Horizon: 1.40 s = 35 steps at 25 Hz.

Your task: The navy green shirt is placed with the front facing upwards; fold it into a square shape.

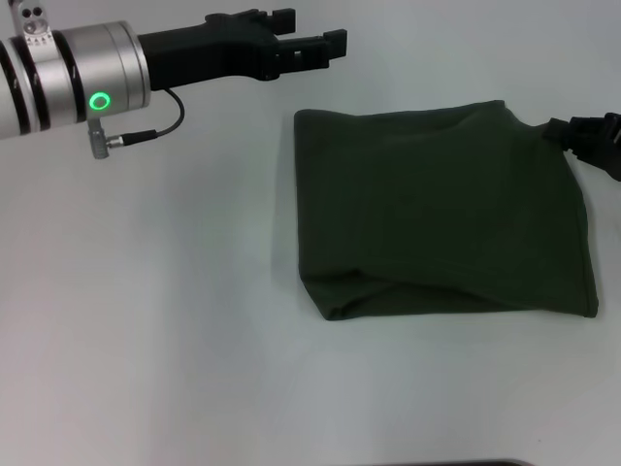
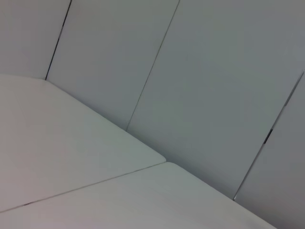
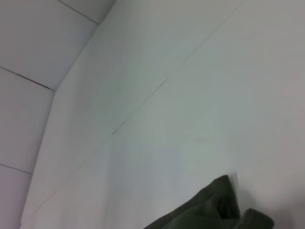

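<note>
Right gripper [image 1: 563, 131] enters the head view at the right edge and meets the far right corner of the navy green shirt [image 1: 446, 214]. Only its black tip shows, against the cloth. Its fingers are closing on the corner.

Left gripper [image 1: 325, 47] is raised over the far left part of the table [image 1: 146, 320], well apart from the shirt. Its dark fingers point toward the robot's right, with a wide gap visible between them and nothing held.

The shirt lies on the table, right of centre. It is already folded into a compact, roughly square block:
- The left edge is fairly straight; the far edge dips near its right end.
- The near edge shows a rolled fold with layers stacked.
- The right side flares slightly toward the near corner.

No lettering, collar or sleeve is exposed.

Governing relation: the shirt lies to the right of and nearer than the left gripper, and directly at the right gripper. The right arm is therefore the closer one for any remaining adjustment, which is judged to be squaring the far right corner.

Limits of view:
- The left wrist view shows only table and wall panels.
- The right wrist view shows a small bunched piece of the shirt at its lower border.
- The shirt's far right corner is partly covered by the right gripper in the head view.
</note>
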Available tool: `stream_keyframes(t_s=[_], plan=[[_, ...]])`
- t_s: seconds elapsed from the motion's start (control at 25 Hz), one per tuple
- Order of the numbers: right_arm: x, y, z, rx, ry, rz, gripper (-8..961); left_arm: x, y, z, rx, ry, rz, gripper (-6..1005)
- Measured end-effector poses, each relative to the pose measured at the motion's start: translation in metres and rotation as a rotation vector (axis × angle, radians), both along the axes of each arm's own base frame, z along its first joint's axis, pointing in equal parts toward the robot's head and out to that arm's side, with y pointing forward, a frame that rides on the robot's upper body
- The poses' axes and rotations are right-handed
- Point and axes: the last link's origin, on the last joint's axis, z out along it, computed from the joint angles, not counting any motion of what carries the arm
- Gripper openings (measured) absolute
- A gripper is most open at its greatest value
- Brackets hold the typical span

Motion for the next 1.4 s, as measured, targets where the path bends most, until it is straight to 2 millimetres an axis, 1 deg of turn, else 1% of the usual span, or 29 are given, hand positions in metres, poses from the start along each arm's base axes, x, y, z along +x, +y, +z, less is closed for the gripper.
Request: stream_keyframes(t_s=[0.12, 0.32, 0.56, 0.64, 0.84, 1.08, 1.2, 1.4], plan=[[0.0, 0.001, -0.001, 0.0, -0.004, 0.002, 279, -0.001, 0.0, 0.0, 0.003, 0.0, -0.002, 917], [-0.005, 0.005, -0.001, 0.002, -0.008, 0.024, 77, -0.001, 0.0, 0.0, 0.005, 0.0, -0.003, 917], [-0.017, 0.013, 0.001, -0.005, 0.002, 0.079, 16, -0.001, 0.0, 0.0, 0.005, 0.0, -0.004, 917], [-0.018, 0.014, 0.004, 0.006, 0.007, 0.08, 17, -0.001, 0.0, 0.0, 0.004, 0.001, -0.004, 917], [-0.007, 0.009, 0.01, 0.04, 0.002, 0.04, 19, -0.005, -0.004, -0.005, -0.023, 0.003, 0.008, 917], [-0.001, 0.006, 0.014, 0.048, -0.005, 0.025, 23, -0.009, -0.007, -0.01, -0.041, 0.003, 0.021, 917], [0.0, 0.006, 0.014, 0.049, -0.015, 0.018, 24, -0.01, -0.007, -0.01, -0.043, 0.003, 0.023, 917], [0.002, 0.008, 0.009, 0.049, -0.027, -0.007, 27, -0.009, -0.007, -0.011, -0.045, 0.005, 0.021, 917]])
